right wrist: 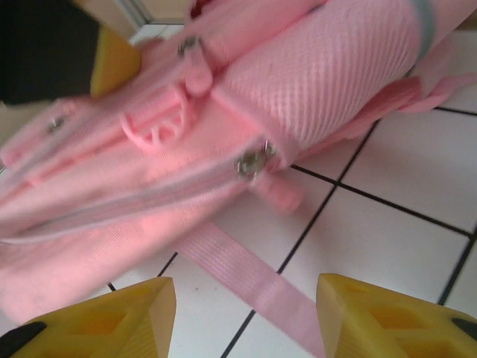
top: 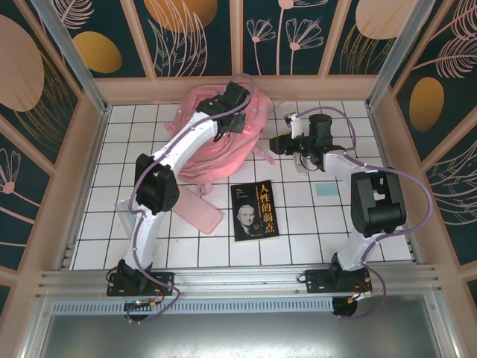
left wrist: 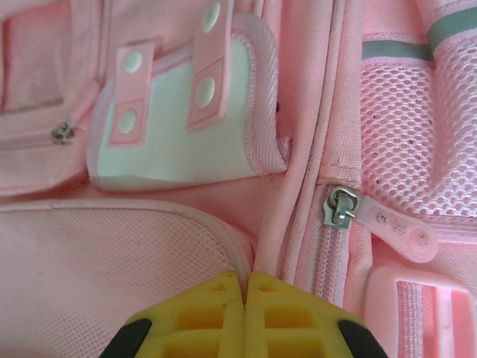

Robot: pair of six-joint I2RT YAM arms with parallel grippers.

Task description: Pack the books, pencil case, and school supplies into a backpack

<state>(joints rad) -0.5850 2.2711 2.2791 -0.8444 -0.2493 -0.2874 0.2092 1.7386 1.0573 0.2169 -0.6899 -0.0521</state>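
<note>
Left tool (left wrist: 244, 292) fingers pressed together at a backpack (top: 223, 149) seam; cannot tell whether fabric is pinched. Right tool (right wrist: 244, 309) half-wide, empty, over a strap (right wrist: 246, 280) on the tabletop (top: 313, 239). Book (top: 254, 211) lies beside the backpack. Pencil case (top: 201, 212) is partly behind the left arm.

Lab cell: gridded table (top: 313, 239), aluminium rails (top: 238, 280)

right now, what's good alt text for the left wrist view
The left pincer is shut at the bottom edge, its yellow tips against a piped seam of the pink backpack. Above sit a pale pocket flap with two snap tabs and, to the right, a metal zip pull beside a mesh pocket.
</note>
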